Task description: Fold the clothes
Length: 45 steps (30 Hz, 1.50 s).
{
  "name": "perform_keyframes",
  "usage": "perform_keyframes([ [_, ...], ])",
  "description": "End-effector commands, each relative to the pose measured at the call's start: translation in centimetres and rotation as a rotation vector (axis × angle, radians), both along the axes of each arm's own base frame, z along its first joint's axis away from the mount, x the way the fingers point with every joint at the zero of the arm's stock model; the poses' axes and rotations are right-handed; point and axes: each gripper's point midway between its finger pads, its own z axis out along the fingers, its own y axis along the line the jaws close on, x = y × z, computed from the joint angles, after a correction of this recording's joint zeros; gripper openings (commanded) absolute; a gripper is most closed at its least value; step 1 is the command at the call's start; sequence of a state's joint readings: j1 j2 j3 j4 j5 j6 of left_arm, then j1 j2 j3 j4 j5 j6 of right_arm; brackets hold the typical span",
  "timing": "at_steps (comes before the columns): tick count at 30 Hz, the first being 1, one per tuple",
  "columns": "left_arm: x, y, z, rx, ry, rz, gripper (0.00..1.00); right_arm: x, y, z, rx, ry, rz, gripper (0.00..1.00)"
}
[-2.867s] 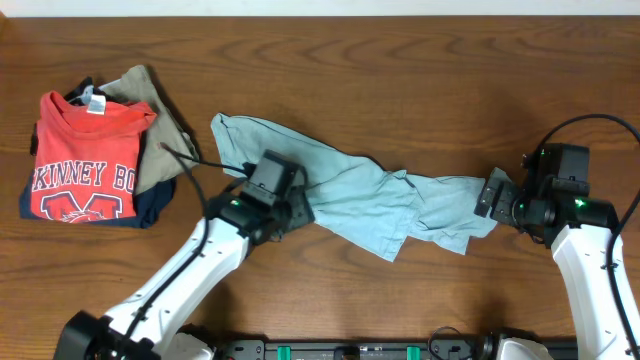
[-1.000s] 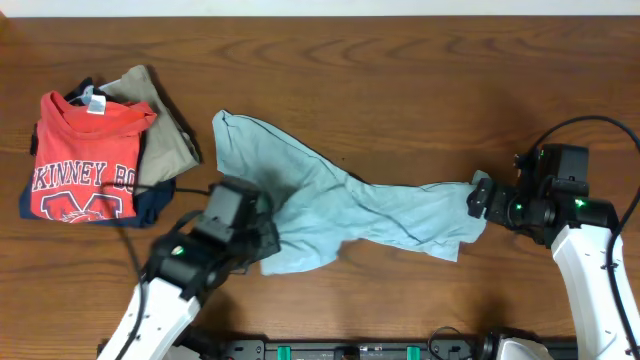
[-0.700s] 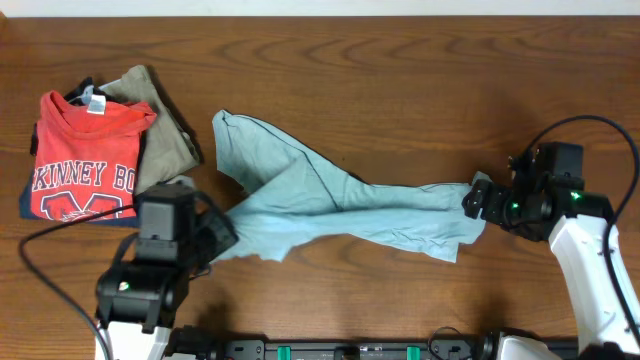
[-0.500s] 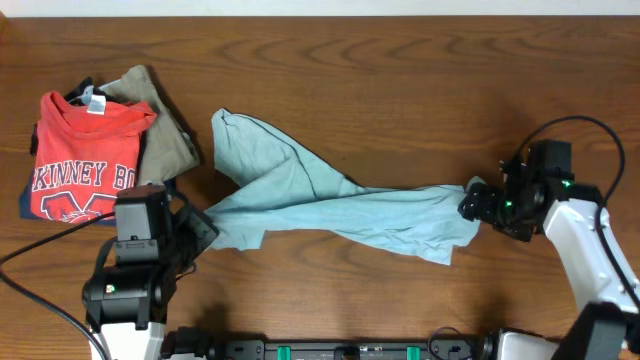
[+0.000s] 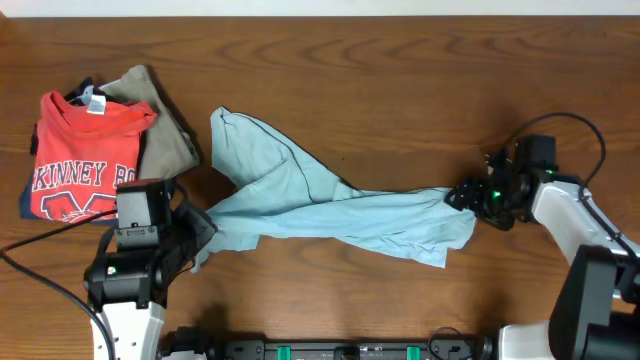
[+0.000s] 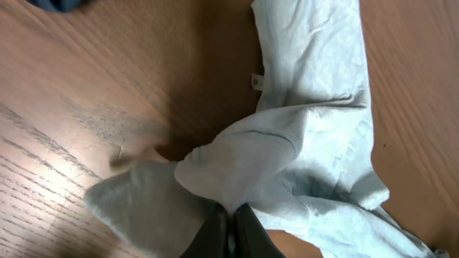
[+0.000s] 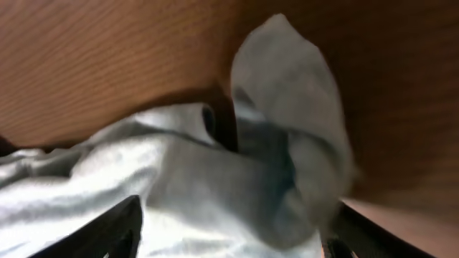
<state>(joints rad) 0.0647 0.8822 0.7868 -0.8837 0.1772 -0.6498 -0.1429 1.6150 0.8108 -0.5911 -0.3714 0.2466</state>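
The clothes, one pale blue-grey garment, lie stretched in a long twisted band across the middle of the table. My left gripper is shut on the garment's left corner; in the left wrist view the fabric bunches out of the pinched fingertips. My right gripper sits at the garment's right end. In the right wrist view its fingers stand wide apart at either side, and a rumpled fold of the cloth lies between them.
A folded red T-shirt with white lettering lies at the far left, on an olive-tan garment and a dark navy one. Bare wooden table shows behind the cloth. The left arm's cable trails by the front edge.
My left gripper has dragged the garment's corner leftward. My right gripper has followed the right end to the left, its fingers narrowing.
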Motion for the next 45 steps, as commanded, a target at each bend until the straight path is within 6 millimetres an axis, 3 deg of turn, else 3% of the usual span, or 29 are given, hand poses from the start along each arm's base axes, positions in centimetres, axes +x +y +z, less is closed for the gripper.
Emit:
perform_keyframes([
  [1,0.0,0.2,-0.1,0.010,0.006,-0.008,0.06,0.2,0.6,-0.9,0.011,0.026,-0.037,0.65],
  [3,0.0,0.2,-0.1,0.010,0.005,-0.008,0.06,0.9,0.5,-1.2,0.010,0.009,-0.046,0.46],
  [6,0.0,0.2,-0.1,0.010,0.005,-0.008,0.06,1.8,0.4,-1.4,0.007,-0.020,-0.045,0.06],
  [9,0.2,0.2,0.0,0.010,-0.003,-0.008,0.06,2.3,0.2,-1.1,0.000,-0.044,-0.048,0.01],
  [12,1.6,-0.8,1.0,-0.035,-0.075,-0.044,0.06,4.5,-1.2,0.8,-0.032,-0.117,-0.074,0.01],
  [15,5.0,-2.6,4.0,-0.114,-0.262,-0.125,0.06,8.1,-2.8,5.1,-0.048,-0.239,-0.103,0.01],
  [18,8.8,-3.5,8.2,-0.141,-0.479,-0.185,0.06,13.0,-4.9,12.4,-0.087,-0.423,-0.109,0.01],
  [20,10.8,-3.8,11.0,-0.155,-0.590,-0.205,0.06,15.0,-6.1,17.0,-0.134,-0.516,-0.105,0.04],
  [23,12.8,-3.9,14.6,-0.157,-0.691,-0.223,0.06,16.1,-9.0,23.2,-0.267,-0.581,-0.166,0.03],
  [26,13.5,-4.9,17.0,-0.197,-0.714,-0.278,0.06,14.9,-10.9,26.0,-0.391,-0.546,-0.203,0.04],
  [29,12.3,-6.6,16.6,-0.286,-0.657,-0.354,0.06,11.8,-11.9,24.3,-0.459,-0.384,-0.220,0.06],
  [33,9.1,-7.5,11.8,-0.346,-0.406,-0.356,0.06,6.5,-13.5,19.9,-0.573,-0.108,-0.215,0.11],
  [35,6.9,-7.8,9.2,-0.342,-0.275,-0.385,0.06,4.2,-14.0,17.8,-0.617,0.004,-0.201,0.26],
  [37,4.6,-8.4,7.1,-0.345,-0.152,-0.423,0.06,2.0,-14.6,15.6,-0.655,0.109,-0.197,0.32],
  [41,1.8,-8.6,4.0,-0.333,0.031,-0.436,0.06,-0.6,-15.1,12.6,-0.646,0.214,-0.257,0.35],
  [45,0.8,-8.4,2.0,-0.283,0.106,-0.449,0.06,-2.1,-14.9,10.6,-0.603,0.270,-0.272,0.36],
])
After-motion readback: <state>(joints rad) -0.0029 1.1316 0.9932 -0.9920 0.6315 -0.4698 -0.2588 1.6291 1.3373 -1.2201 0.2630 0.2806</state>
